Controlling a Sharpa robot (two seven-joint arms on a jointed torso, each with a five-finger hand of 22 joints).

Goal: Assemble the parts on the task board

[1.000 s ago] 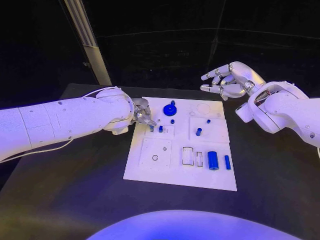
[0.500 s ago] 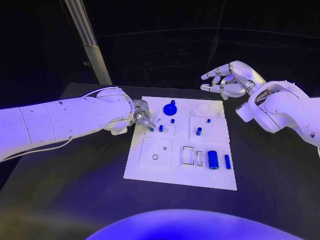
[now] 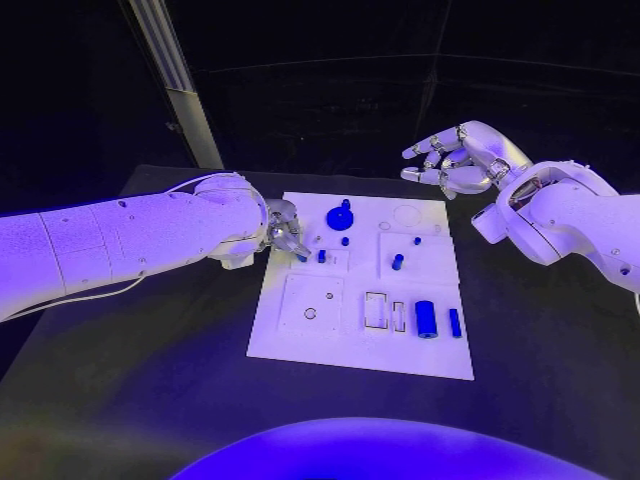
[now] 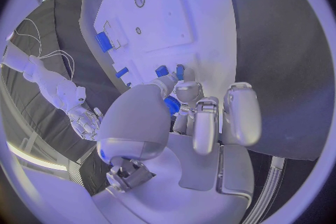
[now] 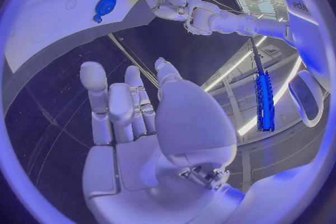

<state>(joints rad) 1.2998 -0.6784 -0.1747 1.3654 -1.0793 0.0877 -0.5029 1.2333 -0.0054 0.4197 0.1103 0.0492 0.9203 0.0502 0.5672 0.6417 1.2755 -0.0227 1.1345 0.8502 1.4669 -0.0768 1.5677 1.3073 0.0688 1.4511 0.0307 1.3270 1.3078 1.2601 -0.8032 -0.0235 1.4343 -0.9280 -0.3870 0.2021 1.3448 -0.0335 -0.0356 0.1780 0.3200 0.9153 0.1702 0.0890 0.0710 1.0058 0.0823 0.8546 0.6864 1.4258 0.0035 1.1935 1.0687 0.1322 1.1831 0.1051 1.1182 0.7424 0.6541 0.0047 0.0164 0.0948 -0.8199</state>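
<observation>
The white task board (image 3: pixel 335 335) lies mid-table. My left hand (image 3: pixel 283 231) is at the board's left edge, near its far end. Its thumb and fingers are curled down around a small blue peg (image 4: pixel 180 71), with a second peg (image 3: pixel 322 256) just beside it. A round blue knob (image 3: pixel 340 217) sits right of that hand, and a large blue cylinder (image 3: pixel 425 320) and a slim one (image 3: pixel 454 323) lie at the near right. My right hand (image 3: pixel 457 160) hovers off the board's far right corner, fingers half curled, holding nothing; the right wrist view shows its bare palm (image 5: pixel 140 117).
More small blue pegs (image 3: pixel 397 262) stand mid-board. Rectangular slots (image 3: pixel 378 311) sit left of the large cylinder. A metal post (image 3: pixel 169 80) rises behind the table's far left corner. The dark table (image 3: pixel 133 390) spreads around the board.
</observation>
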